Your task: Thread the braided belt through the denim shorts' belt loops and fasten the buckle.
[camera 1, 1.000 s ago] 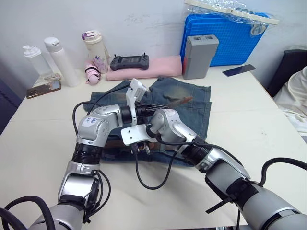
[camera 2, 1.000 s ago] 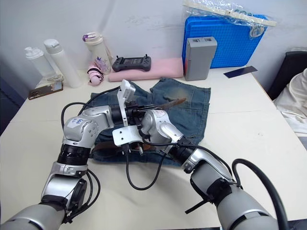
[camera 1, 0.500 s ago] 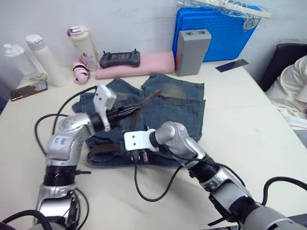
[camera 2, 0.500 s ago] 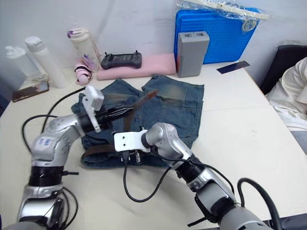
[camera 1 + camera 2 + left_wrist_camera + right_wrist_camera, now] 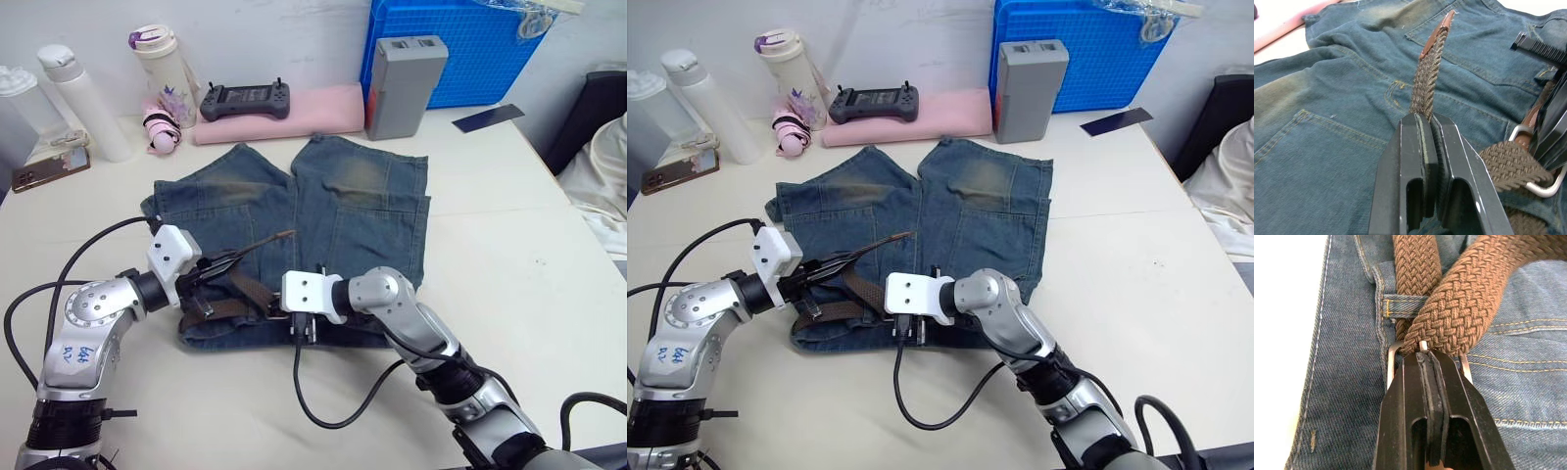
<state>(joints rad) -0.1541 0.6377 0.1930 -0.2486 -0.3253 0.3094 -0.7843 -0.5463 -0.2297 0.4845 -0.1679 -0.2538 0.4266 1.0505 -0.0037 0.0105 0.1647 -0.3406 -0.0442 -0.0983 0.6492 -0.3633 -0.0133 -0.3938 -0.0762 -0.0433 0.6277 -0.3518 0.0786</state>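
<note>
The braided belt (image 5: 1427,73) lies along the waistband at the near edge of the denim shorts (image 5: 343,206), which are spread flat on the white table (image 5: 509,255) with the two legs pointing to the far side. In the right wrist view the strap runs under one of the belt loops (image 5: 1400,300) and comes through the silver buckle (image 5: 1392,357), which sits on the waistband a little left of the middle. The belt's free end rises off the denim and ends in a tan leather tip (image 5: 285,234) held above the left leg of the shorts.

The left gripper (image 5: 1425,128) has its two black fingers pressed together on the woven strap just short of that tip, so the strap stands out beyond them. The right gripper (image 5: 1426,357) is clamped on the belt at the buckle, its fingers closed with the silver frame showing on either side of them.

Along the far edge of the table, a pink folded cloth (image 5: 294,106) carries a black handheld controller (image 5: 245,98). To its right stands a grey box (image 5: 400,86) in front of a blue plastic case (image 5: 470,54). On the far left are white bottles (image 5: 83,103), a tumbler with a purple lid (image 5: 162,69) and a phone (image 5: 44,168), and a dark flat card (image 5: 487,118) lies on the far right
</note>
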